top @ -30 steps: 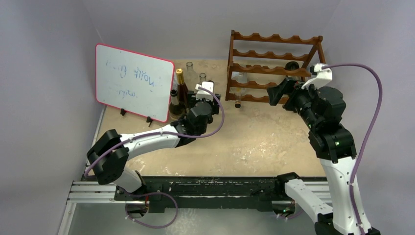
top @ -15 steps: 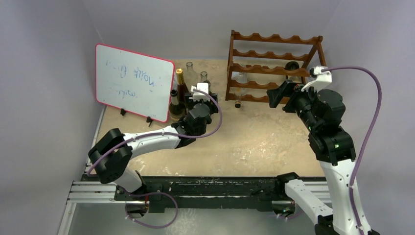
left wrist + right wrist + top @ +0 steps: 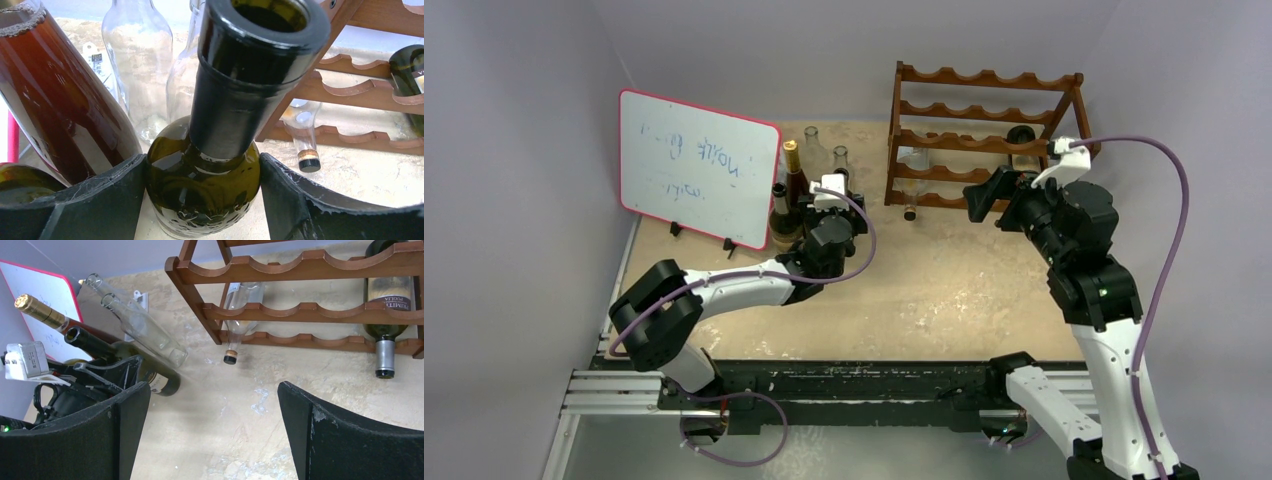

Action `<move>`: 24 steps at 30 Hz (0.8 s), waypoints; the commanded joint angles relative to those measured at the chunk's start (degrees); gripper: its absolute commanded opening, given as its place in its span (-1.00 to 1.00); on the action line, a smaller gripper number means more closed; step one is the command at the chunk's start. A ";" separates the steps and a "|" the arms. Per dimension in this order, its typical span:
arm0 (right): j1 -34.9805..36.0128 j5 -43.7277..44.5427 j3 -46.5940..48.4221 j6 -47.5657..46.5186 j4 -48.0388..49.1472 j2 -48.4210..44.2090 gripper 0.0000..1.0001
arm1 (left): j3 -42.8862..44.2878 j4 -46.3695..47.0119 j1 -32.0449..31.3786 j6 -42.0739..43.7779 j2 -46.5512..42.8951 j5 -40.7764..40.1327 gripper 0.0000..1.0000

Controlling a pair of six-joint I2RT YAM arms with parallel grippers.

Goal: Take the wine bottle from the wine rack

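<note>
Right gripper has edged left along the front of the wine rack, jaws apart, empty. Wine bottle lies at the rack's right end, untouched. Left gripper straddles a green bottle left of the rack; clamped or loose, cannot tell. Removal pending.

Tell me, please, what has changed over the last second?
The left end effector, its fingers around the dark green glass bottle, slid slightly down. The open right end effector edged left before the reddish-brown wooden wine rack. Rack and red-edged whiteboard stayed put.
</note>
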 commanded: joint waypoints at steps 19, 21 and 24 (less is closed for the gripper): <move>0.05 -2.81 -0.89 0.76 3.76 -0.83 1.00 | 3.63 -6.53 0.49 -0.62 -10.85 4.52 0.68; 0.05 -2.91 -0.60 0.87 3.60 -0.56 1.00 | 4.49 -8.49 0.46 -0.56 -12.14 5.99 0.69; 0.05 -3.10 -0.66 0.92 3.88 -0.25 1.00 | 5.15 -10.27 0.45 -0.39 -14.60 8.16 0.70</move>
